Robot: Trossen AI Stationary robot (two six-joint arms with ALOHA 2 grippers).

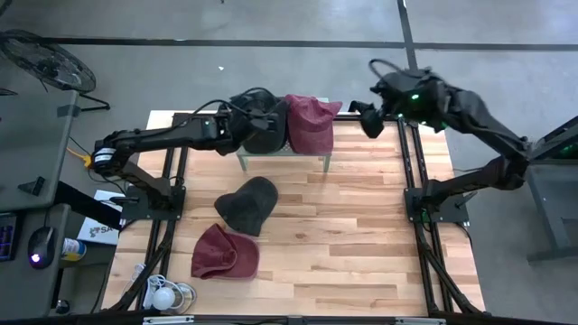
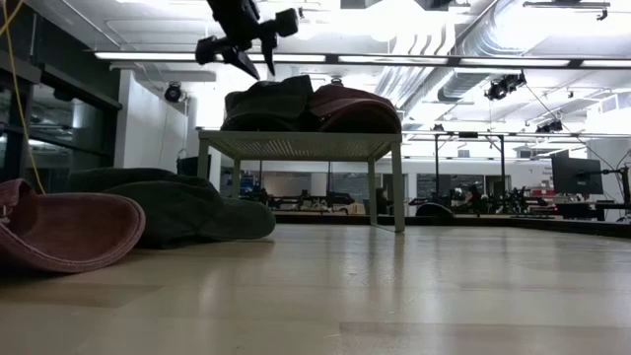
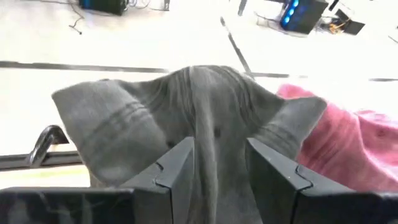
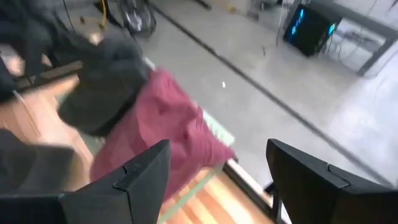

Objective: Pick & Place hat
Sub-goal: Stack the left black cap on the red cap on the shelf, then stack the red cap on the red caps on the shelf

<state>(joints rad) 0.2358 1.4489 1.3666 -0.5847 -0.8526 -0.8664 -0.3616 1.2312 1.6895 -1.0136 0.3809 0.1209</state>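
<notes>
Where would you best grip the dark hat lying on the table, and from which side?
A judgement: come from above onto the dark hat and pinch its raised crown. It lies slumped on the table, soft folds up, with the maroon hat close beside it.

both arms are dark, near black, built of jointed tubular links. the left arm carries a pale round joint housing with an orange mark near its base, and black cable loops rise over its wrist. the right arm shows a small green light on its wrist housing, with a thin black cable arching above it. the left gripper has flat, dark grey fingers with stepped, angular edges. the right gripper has matching dark fingers of the same notched profile.
</notes>
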